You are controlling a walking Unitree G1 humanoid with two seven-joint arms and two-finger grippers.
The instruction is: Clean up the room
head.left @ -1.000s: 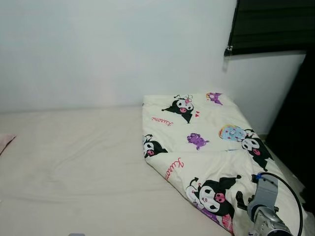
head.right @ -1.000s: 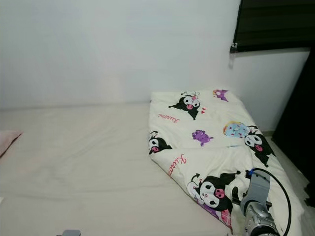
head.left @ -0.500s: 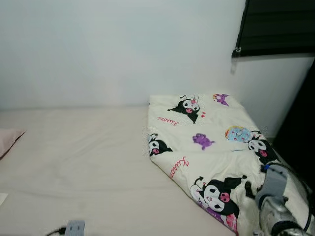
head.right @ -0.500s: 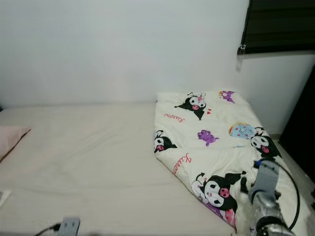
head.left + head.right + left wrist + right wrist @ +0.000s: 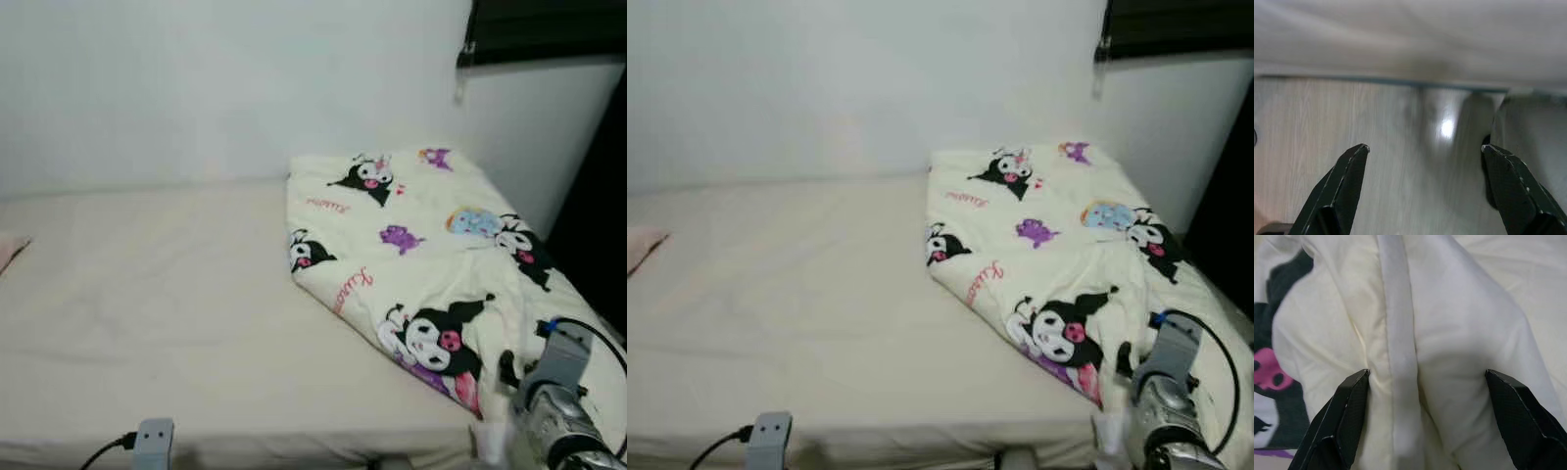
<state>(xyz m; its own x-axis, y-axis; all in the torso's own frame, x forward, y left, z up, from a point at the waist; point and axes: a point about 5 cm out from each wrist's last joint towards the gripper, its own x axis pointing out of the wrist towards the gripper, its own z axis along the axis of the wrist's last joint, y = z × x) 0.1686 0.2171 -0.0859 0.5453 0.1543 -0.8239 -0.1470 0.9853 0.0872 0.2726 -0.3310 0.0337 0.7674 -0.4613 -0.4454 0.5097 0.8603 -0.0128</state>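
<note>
Here, a cream blanket (image 5: 421, 264) with cartoon prints lies bunched on the right half of the bed (image 5: 147, 294), against the wall. My right gripper (image 5: 1425, 396) hangs spread wide just over a raised fold of that blanket near the bed's front right corner, fingers (image 5: 1347, 411) either side of the ridge. My left gripper (image 5: 1425, 181) is open too, low over the wood floor (image 5: 1376, 137) beside the bed's edge.
</note>
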